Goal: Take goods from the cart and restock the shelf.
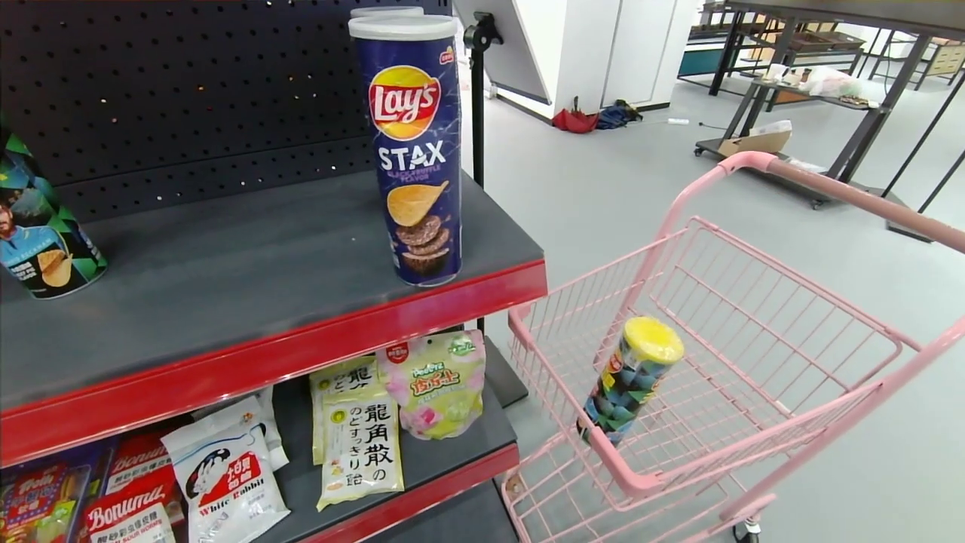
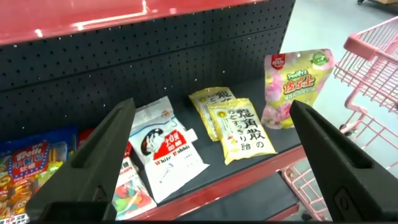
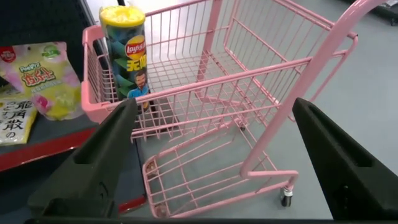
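Note:
A yellow-lidded chip can (image 1: 630,379) with a green and black pattern leans inside the pink cart (image 1: 754,324), against its near left corner; the right wrist view shows the can (image 3: 126,53) too. A tall blue chip can (image 1: 411,143) stands at the front right of the grey upper shelf (image 1: 226,264). Another patterned can (image 1: 38,226) stands at the shelf's left edge. My left gripper (image 2: 214,155) is open in front of the lower shelf's snack bags. My right gripper (image 3: 214,155) is open, held above and in front of the cart (image 3: 211,93), apart from the can.
Snack bags lie on the lower shelf (image 1: 422,460): a white one (image 1: 222,471), a yellow one (image 1: 360,445), a pink-green one (image 1: 437,385). A pegboard (image 1: 188,83) backs the upper shelf. Open grey floor (image 1: 603,181) lies beyond the cart; black racks (image 1: 822,83) stand far behind.

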Controlling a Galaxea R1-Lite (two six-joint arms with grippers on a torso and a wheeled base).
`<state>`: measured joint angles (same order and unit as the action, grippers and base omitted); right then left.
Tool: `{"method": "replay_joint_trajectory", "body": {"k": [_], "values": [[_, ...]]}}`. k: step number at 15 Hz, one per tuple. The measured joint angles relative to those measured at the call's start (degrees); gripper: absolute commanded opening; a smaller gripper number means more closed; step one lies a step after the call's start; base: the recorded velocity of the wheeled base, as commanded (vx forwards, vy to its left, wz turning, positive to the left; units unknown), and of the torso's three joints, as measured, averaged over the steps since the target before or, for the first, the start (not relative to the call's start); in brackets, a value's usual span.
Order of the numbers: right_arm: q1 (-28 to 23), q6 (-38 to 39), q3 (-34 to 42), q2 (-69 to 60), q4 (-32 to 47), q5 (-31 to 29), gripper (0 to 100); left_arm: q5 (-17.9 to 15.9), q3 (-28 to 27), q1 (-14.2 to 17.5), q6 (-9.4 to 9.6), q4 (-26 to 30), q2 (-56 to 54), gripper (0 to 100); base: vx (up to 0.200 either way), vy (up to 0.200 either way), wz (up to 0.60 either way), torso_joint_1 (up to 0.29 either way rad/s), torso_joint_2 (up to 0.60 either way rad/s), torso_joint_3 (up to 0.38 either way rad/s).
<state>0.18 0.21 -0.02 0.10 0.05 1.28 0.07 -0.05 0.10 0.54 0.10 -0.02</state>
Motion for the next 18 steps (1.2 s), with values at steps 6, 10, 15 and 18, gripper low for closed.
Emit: {"method": "replay_joint_trajectory", "body": {"k": [6,10,15,18], "values": [[-0.34,-2.26,-1.90,1.50,0.24,0.95,100,0.00,0.00,0.00,0.04,-0.02,0.00,100,0.000,0.000,0.00,-0.002,0.01,0.005],[1.44,3.32,-18.08,16.16,-0.29,5.18,100,0.00,0.00,0.00,0.04,-0.02,0.00,100,0.000,0.000,0.00,0.000,0.00,0.000],[4.11,7.94,-27.23,52.41,-19.13,14.42,100,0.00,0.05,0.04,0.01,-0.02,0.00,100,0.000,0.000,0.00,0.000,0.00,0.000],[4.96,7.95,-23.37,70.30,-35.96,21.52,100,0.00,0.02,0.00,0.01,0.00,0.00,100,0.000,0.000,0.00,0.000,0.00,0.000]]}}
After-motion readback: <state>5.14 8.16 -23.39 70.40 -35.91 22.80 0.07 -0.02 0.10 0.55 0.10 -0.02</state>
